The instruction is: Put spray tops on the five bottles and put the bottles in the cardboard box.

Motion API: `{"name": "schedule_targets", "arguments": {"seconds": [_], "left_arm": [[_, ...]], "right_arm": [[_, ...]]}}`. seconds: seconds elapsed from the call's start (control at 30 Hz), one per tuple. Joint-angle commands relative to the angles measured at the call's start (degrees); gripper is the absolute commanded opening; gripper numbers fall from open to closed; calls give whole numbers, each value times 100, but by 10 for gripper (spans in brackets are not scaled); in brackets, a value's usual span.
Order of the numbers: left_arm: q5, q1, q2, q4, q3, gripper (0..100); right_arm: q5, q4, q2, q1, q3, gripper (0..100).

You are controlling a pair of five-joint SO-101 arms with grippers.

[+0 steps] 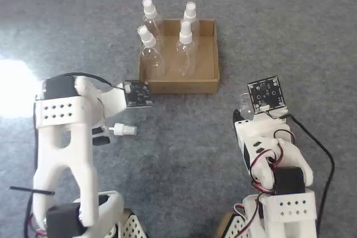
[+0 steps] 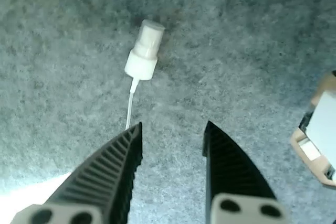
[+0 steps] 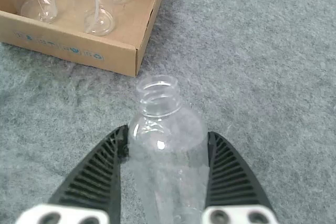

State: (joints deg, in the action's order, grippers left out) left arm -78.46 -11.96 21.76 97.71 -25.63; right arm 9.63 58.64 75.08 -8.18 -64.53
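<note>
The right fingers (image 3: 100, 177) are closed on one clear bottle (image 3: 157, 100), one finger on each side of its body. The neck of this bottle points away from the fingers, and its mouth is open, with no top on it. It is held over the grey bench (image 1: 184, 149), near the front right corner of the cardboard box (image 1: 178, 86) but apart from it.

The left fingers (image 2: 118, 166) stand partly open and hold nothing. They hang over the bench. Just ahead of them lies one white spray top (image 2: 143, 59) on its side, alone on the grey surface. Its thin tube (image 2: 130, 106) points back toward the fingers, and the end of the tube comes just beside the tip of one finger. I cannot tell if they touch. In the high view this spray top (image 1: 124, 130) lies next to the left arm, in front of the box and apart from it.

The cardboard box is open at the top and stands on the bench, farther out than both arms and between them. Inside it stand four clear bottles, upright, in two rows of two: back left (image 1: 150, 18), back right (image 1: 190, 18), front left (image 1: 150, 54) and front right (image 1: 185, 48). Each of these four carries a white spray top.

So there are five bottles: four with tops in the box and one without a top in the right fingers. There is one loose spray top.
</note>
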Motion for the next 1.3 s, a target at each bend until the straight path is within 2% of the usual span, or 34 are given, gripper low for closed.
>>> {"name": "schedule_targets", "arguments": {"seconds": [0.0,0.27,0.8,1.07,1.2,1.27], "left_arm": [[-123,246,26,105,224,177],[-404,738,-888,97,224,177],[-396,809,-3569,-26,1798,176],[-387,800,-4615,-35,2308,141],[-352,782,-4958,-343,2457,141],[-114,782,-5046,-492,2457,142]], "right_arm": [[97,-127,145,57,62,33],[105,-127,145,57,62,34],[105,-127,145,57,70,34],[246,-127,145,66,79,32],[255,-127,145,66,79,32],[255,-127,145,66,79,32]]}}
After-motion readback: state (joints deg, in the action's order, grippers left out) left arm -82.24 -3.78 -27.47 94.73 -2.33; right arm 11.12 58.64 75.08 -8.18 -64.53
